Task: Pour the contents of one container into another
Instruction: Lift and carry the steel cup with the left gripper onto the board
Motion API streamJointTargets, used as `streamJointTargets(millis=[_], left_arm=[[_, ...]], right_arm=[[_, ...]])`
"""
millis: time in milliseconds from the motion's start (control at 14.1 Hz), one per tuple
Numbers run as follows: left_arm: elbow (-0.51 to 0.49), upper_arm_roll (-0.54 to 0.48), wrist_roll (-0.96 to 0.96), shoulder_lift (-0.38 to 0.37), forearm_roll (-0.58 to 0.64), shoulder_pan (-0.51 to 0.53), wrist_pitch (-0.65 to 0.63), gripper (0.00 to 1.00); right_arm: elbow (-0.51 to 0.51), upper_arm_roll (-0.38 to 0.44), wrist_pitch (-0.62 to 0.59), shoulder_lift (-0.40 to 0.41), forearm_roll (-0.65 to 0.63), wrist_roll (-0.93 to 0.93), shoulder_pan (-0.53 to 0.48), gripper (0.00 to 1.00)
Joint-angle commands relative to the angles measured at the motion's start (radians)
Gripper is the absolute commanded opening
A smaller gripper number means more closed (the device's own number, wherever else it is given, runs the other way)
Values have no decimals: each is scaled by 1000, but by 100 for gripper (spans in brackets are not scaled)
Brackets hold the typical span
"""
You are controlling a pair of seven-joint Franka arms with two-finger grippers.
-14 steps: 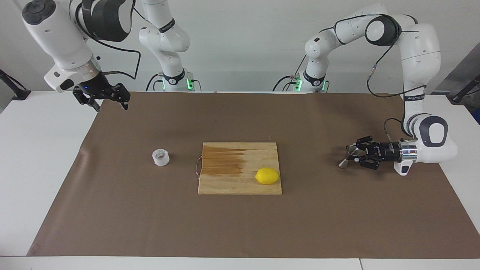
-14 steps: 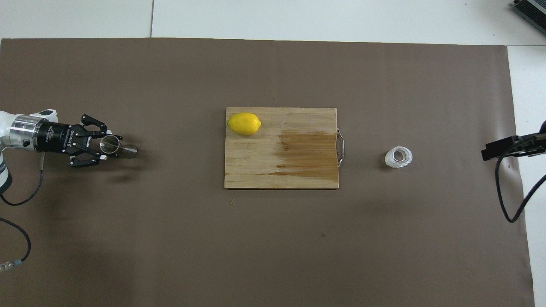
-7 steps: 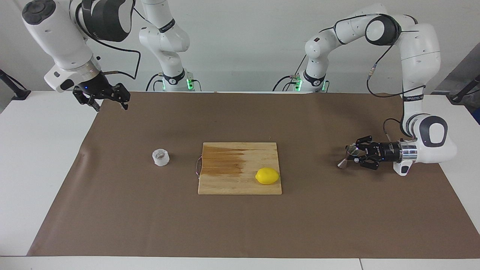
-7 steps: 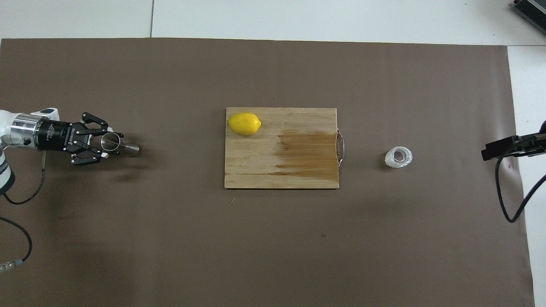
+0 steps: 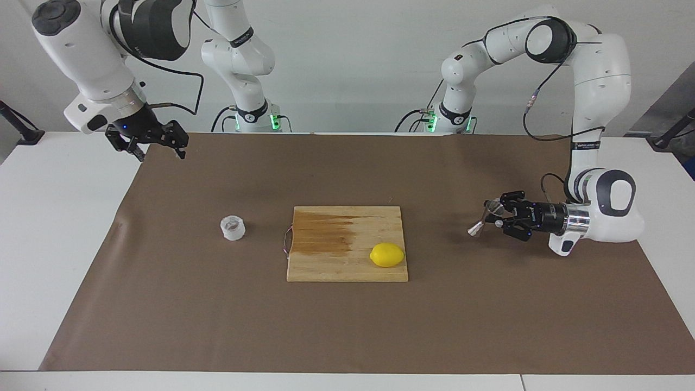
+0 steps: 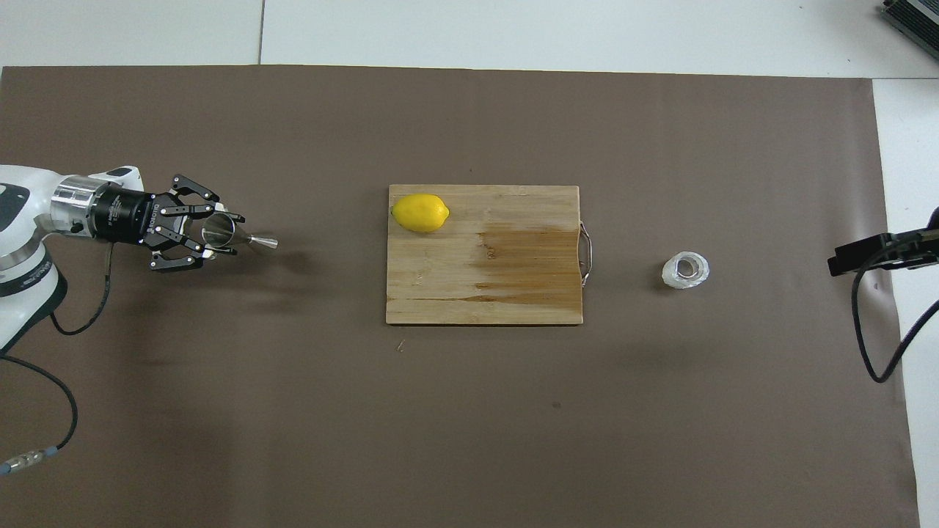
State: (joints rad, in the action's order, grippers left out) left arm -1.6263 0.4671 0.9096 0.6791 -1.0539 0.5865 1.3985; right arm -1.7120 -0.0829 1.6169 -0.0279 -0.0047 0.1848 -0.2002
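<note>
My left gripper [image 5: 495,213] [image 6: 218,237] is shut on one cone of the steel jigger [image 5: 478,227] [image 6: 249,238]. It holds the jigger tilted above the brown mat, at the left arm's end of the table, with the free cone toward the cutting board. The whitish plastic cup [image 5: 232,227] [image 6: 685,270] stands upright on the mat beside the board's handle, toward the right arm's end. My right gripper [image 5: 160,153] hangs open and holds nothing, over the mat's edge at the right arm's end, where that arm waits.
A wooden cutting board [image 5: 336,260] [image 6: 513,293] lies mid-mat between jigger and cup. A yellow lemon [image 5: 387,254] [image 6: 420,213] rests on its corner toward the left arm's end. The brown mat [image 5: 347,326] covers most of the white table.
My left gripper has carried the jigger toward the cutting board and a little higher, and tipped it further over. The right arm and the cup have not moved.
</note>
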Motion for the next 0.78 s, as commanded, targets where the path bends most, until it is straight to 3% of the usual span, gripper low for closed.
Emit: streamJointTargets(millis=[0,708], left_arm=[[-76,-12,9,-65,-113,-92,63,0],[-144,-16,-1,-127,-354,-368,284,0]], right_arm=[[-3,-6,-2,-6,-8,10,-5,100],[-4,-6,-2,-6,-8,10,-7,100]])
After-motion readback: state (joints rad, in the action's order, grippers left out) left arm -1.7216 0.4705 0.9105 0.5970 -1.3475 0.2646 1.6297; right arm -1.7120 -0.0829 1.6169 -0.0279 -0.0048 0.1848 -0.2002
